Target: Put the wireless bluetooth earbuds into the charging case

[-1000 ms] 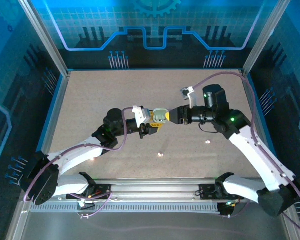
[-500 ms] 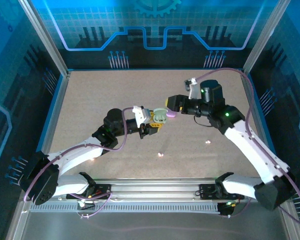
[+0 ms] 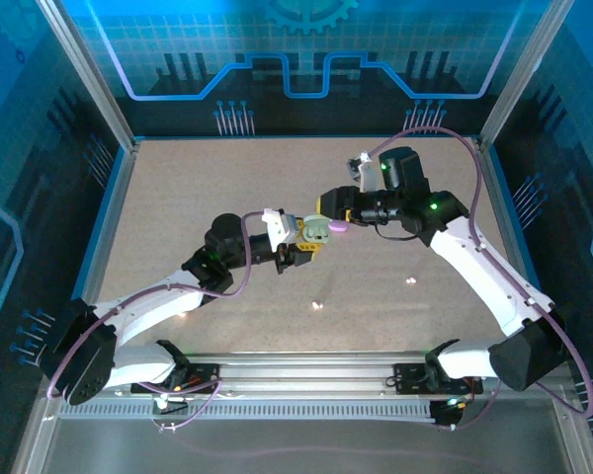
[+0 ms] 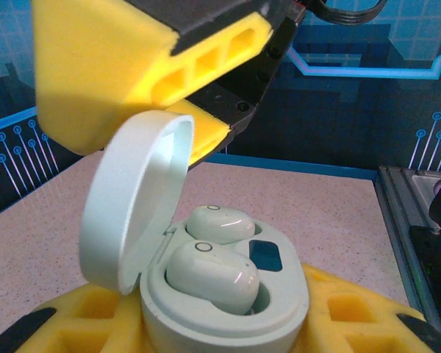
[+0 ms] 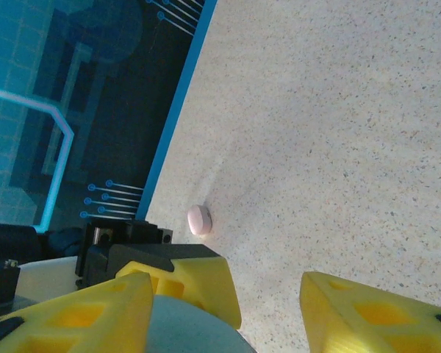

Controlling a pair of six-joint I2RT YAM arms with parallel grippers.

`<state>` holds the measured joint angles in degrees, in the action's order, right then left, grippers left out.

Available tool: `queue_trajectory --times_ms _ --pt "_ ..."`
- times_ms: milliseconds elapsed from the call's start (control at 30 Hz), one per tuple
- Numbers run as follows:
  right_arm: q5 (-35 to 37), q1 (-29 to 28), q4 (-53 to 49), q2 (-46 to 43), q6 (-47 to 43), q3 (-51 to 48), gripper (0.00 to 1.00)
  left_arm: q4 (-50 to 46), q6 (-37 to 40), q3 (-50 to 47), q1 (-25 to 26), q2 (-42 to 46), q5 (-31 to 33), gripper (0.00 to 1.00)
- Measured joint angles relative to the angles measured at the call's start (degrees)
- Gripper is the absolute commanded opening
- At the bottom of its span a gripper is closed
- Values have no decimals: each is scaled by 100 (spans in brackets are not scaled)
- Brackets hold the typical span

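gripping the charging case [image 4: 231,329] from both sides, the left gripper [image 3: 311,241] was closed snugly on its lower shell near the middle of the top external frame. the case's lid [image 4: 136,206] stood open, tilted up toward the left of the left wrist frame. both wireless bluetooth earbuds [image 4: 209,273] sat in their wells inside the case, one nearer the camera and one behind it. the right gripper [image 5: 228,301] hung just above the lid, its yellow fingers [image 4: 103,70] spread well apart and clamped on nothing. two pale specks [image 3: 317,305] lay on the table [image 3: 198,188] below the case in the top external frame, too small to identify. a small whitish bit [image 5: 198,220] lay on the table near its blue edge, left of centre in the right wrist frame.
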<state>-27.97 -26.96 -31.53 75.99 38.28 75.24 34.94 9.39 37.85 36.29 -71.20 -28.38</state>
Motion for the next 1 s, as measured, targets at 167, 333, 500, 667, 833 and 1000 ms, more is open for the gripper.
queue_trajectory --times_ms 167,333,500,667,833,1000 --pt "-138 0 -219 0 -223 9 57 4 0 37 0 0 0 25" --pt "-236 0 -391 0 -407 9 56 2 0 59 0 0 2 25" --pt "-343 55 -402 -107 -516 -103 56 61 -7 74 0 0 2 25" --pt "-1104 590 162 -671 -262 -855 56 258 -72 74 0 0 2 25" --pt "-2173 752 728 -507 103 -1082 54 555 -247 72 0 -7 2 25" --pt "-2835 623 1102 -291 328 -1082 47 658 -345 72 0 -9 0 25"
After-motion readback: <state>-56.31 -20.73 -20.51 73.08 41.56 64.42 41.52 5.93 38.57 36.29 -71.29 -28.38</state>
